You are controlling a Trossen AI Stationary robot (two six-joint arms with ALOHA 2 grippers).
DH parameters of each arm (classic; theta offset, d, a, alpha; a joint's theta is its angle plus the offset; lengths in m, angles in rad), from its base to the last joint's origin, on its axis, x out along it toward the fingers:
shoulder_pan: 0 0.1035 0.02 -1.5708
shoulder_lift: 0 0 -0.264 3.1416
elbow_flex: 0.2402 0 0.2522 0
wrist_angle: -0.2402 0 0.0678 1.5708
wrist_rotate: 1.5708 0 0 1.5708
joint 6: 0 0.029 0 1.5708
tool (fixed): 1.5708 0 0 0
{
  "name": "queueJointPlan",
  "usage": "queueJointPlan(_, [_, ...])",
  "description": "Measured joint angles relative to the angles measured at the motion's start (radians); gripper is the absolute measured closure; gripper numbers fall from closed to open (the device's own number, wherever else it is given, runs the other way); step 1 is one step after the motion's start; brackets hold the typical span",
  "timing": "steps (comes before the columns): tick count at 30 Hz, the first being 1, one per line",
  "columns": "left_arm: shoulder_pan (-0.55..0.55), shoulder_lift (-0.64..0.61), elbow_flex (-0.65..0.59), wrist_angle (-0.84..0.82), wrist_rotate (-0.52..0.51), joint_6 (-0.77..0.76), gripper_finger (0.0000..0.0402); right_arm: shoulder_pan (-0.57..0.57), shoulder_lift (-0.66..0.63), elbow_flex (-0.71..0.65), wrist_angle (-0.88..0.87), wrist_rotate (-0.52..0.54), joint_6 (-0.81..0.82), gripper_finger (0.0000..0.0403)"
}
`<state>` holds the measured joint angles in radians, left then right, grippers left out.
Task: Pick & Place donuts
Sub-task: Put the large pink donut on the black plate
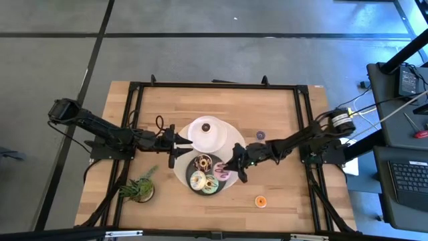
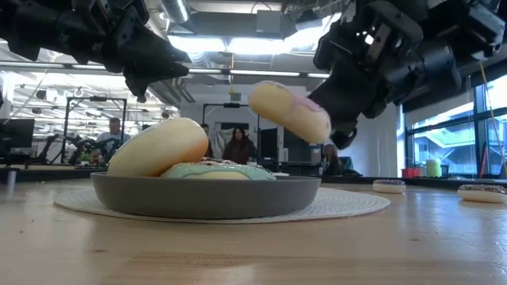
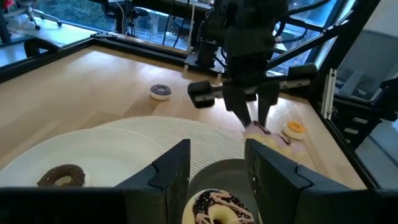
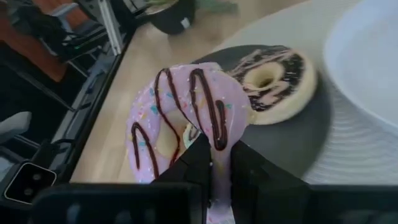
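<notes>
The pink-iced donut (image 4: 180, 115) with chocolate stripes is in my right gripper (image 4: 214, 165), which is shut on it over the right side of the dark grey plate (image 1: 204, 193). In the low view the donut (image 2: 289, 111) hangs tilted above the plate's rim (image 2: 206, 198). The chocolate donut (image 1: 202, 163), the green one (image 1: 197, 179) and the cream one (image 2: 158, 146) lie in that plate. My left gripper (image 3: 217, 165) hovers part open, high up at the white plate's left edge, to the left of the chocolate donut (image 3: 217, 208). A tiny brown donut (image 1: 206, 126) sits on the white plate (image 1: 217, 140). My right gripper pinches the pink donut between its two fingers at the part of the ring nearest the gripper (image 4: 214, 137). It comes in slanting down from the table's right side. The donut is lifted clear of the plate and tilted, its iced face toward the wrist camera.
A woven white mat (image 1: 180, 167) lies under both plates. A tiny purple donut (image 1: 260, 135) and an orange one (image 1: 260, 201) rest on the bare wood to the right. A small potted plant (image 1: 140, 189) stands near the front left. People show in the room behind.
</notes>
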<state>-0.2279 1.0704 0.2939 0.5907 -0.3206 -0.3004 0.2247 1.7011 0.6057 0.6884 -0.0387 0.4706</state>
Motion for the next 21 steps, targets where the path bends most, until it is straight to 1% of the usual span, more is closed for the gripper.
queueJointPlan(8, [0.0,0.0,0.0,-0.01,0.0,0.0,0.0249,0.003,0.146,0.116,-0.003,-0.011,0.014,0.0359])
queueJointPlan(11, [0.0,0.0,0.0,-0.011,0.0,0.0,0.0252,0.002,0.181,0.149,-0.048,-0.025,-0.004,0.0359])
queueJointPlan(14, [0.0,0.0,0.0,-0.012,0.0,0.0,0.0253,0.002,0.191,0.164,-0.092,-0.04,-0.004,0.0359])
queueJointPlan(18, [0.0,0.0,0.0,-0.015,0.0,0.0,0.0251,0.002,0.191,0.164,-0.1,-0.044,-0.004,0.0359])
queueJointPlan(21, [0.0,0.0,0.0,-0.015,0.0,0.0,0.0249,0.002,0.191,0.164,-0.101,-0.066,-0.023,0.0359])
